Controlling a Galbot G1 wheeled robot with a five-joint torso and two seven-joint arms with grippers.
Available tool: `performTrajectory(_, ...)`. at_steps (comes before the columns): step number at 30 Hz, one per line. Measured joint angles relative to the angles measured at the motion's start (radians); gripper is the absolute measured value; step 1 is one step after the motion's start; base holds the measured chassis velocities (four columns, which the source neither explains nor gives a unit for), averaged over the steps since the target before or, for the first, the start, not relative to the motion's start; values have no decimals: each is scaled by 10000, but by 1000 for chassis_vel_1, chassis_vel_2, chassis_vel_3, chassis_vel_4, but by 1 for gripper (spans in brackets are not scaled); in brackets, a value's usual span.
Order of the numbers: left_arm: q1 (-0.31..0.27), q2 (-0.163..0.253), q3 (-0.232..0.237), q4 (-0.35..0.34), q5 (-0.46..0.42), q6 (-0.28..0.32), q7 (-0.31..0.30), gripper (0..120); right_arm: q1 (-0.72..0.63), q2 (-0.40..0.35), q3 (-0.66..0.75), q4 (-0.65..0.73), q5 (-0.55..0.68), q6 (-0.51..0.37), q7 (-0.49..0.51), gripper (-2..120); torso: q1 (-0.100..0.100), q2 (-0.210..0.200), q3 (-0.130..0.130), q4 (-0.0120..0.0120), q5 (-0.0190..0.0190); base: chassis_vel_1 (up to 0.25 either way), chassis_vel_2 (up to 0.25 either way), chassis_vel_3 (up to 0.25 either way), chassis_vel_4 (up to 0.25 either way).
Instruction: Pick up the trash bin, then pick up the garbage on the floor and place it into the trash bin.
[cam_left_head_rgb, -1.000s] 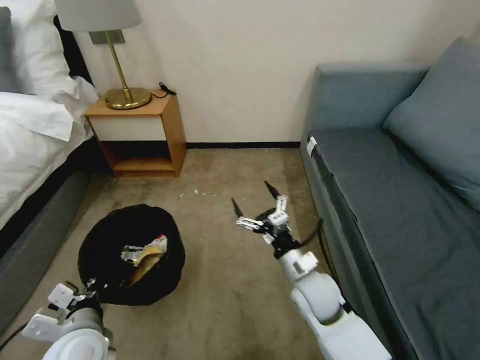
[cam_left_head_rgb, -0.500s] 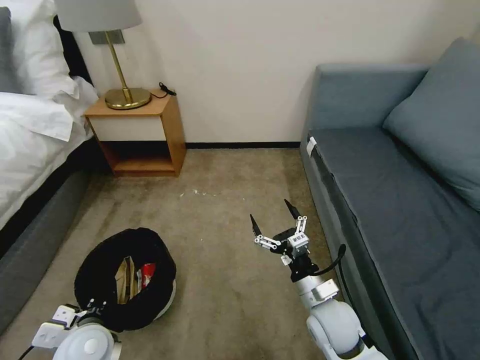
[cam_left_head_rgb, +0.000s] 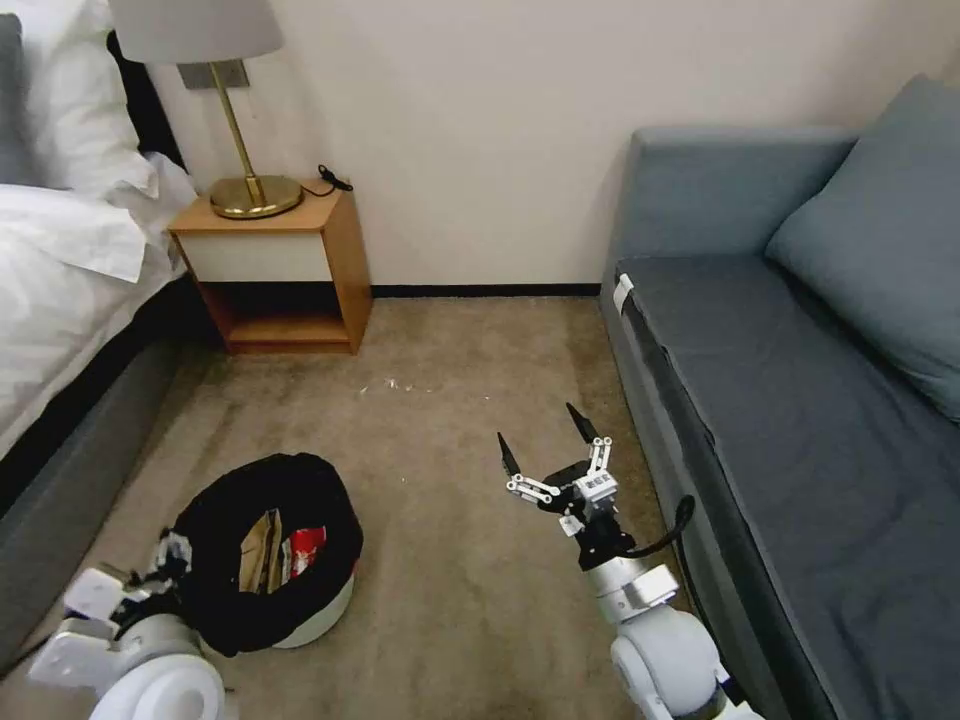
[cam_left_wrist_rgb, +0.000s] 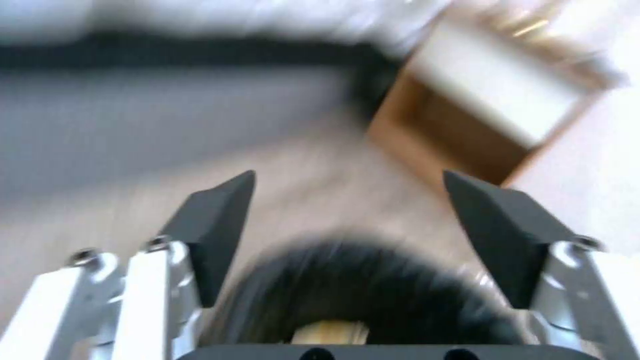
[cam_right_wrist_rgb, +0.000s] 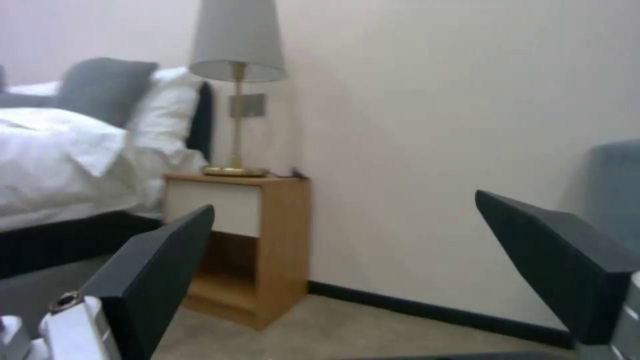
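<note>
Honestly, from the head view: trash bin (cam_left_head_rgb: 268, 565) down on the carpet (cam_left_head_rgb: 460, 380) at lower left, between the bed (cam_left_head_rgb: 70, 290) and the sofa (cam_left_head_rgb: 800, 400), tilted a bit, black bag (cam_left_head_rgb: 215, 590) over the rim, tan paper (cam_left_head_rgb: 262, 550) and a red-and-white packet (cam_left_head_rgb: 303, 548) already inside. Left gripper (cam_left_head_rgb: 165, 560) right at the bin's near rim, right gripper (cam_left_head_rgb: 545, 440) hanging mid-floor, well apart, fingers spread and holding nothing. Over to the left wrist view: fingers (cam_left_wrist_rgb: 217, 225) wide apart, black bagged rim (cam_left_wrist_rgb: 360, 280) just below and between them, not pinched. Right wrist view: spread fingers (cam_right_wrist_rgb: 157, 267) framing the nightstand (cam_right_wrist_rgb: 250, 240) and lamp (cam_right_wrist_rgb: 237, 75), nothing in them. Looks light and near empty, probably rigid plastic under a slippery, crinkly liner, so better to clamp rim wall and bag together than bag alone.
</note>
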Motion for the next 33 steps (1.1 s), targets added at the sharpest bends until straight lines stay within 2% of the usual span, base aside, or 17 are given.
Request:
performTrajectory(1, 102, 25, 38, 81, 974, -541, 746, 81, -81, 0, 157, 44, -128, -32, 174, 100, -1, 0, 0, 0, 1, 0, 0, 0, 0)
performTrajectory(2, 102, 25, 38, 81, 974, -541, 746, 81, -81, 0, 157, 44, -128, -32, 174, 100, -1, 0, 0, 0, 1, 0, 0, 0, 0)
performTrajectory(3, 213, 53, 91, 230, 1995, -1215, 1517, 87, -184, 17, 326, 93, -244, -47, 344, 100, 0, 0, 0, 0, 1, 0, 0, 0, 0)
performTrajectory(5, 306, 70, 203, 426, 3142, -2081, 2521, 94, -383, 102, 639, 146, -342, -30, 576, 100, 0, 0, -1, 0, -2, 0, 0, 0, 0)
performTrajectory(6, 341, 72, 282, 571, 3799, -2678, 3276, 98, -551, 203, 867, 174, -374, 28, 777, 100, -1, 0, -1, -1, -1, 0, 0, 0, 0)
performTrajectory(8, 350, 70, 309, 626, 3985, -2861, 3519, 99, -597, 229, 915, 180, -380, 44, 841, 100, 0, 0, -1, -1, -1, 0, 0, 0, 0)
performTrajectory(9, 361, 39, 389, 809, 4509, -3398, 4173, 100, -820, 343, 1064, 222, -419, 116, 1186, 100, 0, 0, 0, -4, -1, 0, 0, 0, 0)
performTrajectory(10, 361, -18, 478, 1018, 4943, -3804, 4539, 100, -1071, 465, 1124, 284, -526, 196, 1709, 100, 0, 0, 0, -2, -2, 0, 0, 0, 0)
performTrajectory(11, 361, -18, 478, 1018, 4943, -3804, 4539, 100, -1071, 465, 1124, 284, -526, 196, 1709, 100, 0, 0, 0, -2, -2, 0, 0, 0, 0)
performTrajectory(12, 340, -105, 650, 1275, 5333, -4094, 4654, 100, -1445, 601, 1126, 354, -590, 384, 2417, 100, 0, 0, -1, -1, 0, 0, 0, 0, 0)
performTrajectory(17, 321, -235, 864, 1515, 5437, -4173, 4593, 100, -2259, 726, 1320, 524, -660, 778, 3016, 100, -1, 0, 0, -2, -1, 0, 0, 0, 0)
performTrajectory(19, 332, -289, 929, 1586, 5511, -4140, 4528, 100, -2684, 704, 1491, 562, -149, 1438, 2602, 100, 0, 0, -1, -4, -2, 0, 0, 0, 0)
performTrajectory(20, 332, -289, 929, 1586, 5511, -4140, 4528, 100, -2684, 704, 1491, 562, -149, 1438, 2602, 100, 0, 0, -1, -4, -2, 0, 0, 0, 0)
performTrajectory(22, 285, -336, 939, 1666, 5407, -4318, 4491, 100, -2480, 721, 1701, 350, 102, 1811, 1950, 100, 0, 0, 0, -1, -1, 0, 0, 0, 0)
performTrajectory(28, 127, -330, 801, 1621, 5283, -4335, 4702, 100, -1758, 923, 1976, 143, -549, 1774, 1725, 100, 0, 0, 0, -1, -1, 0, 0, 0, 0)
performTrajectory(33, 33, -286, 676, 1624, 5035, -4531, 5259, 100, -1447, 999, 2053, 118, -665, 1626, 1713, 100, 0, 0, 0, 0, -1, 0, 0, 0, 0)
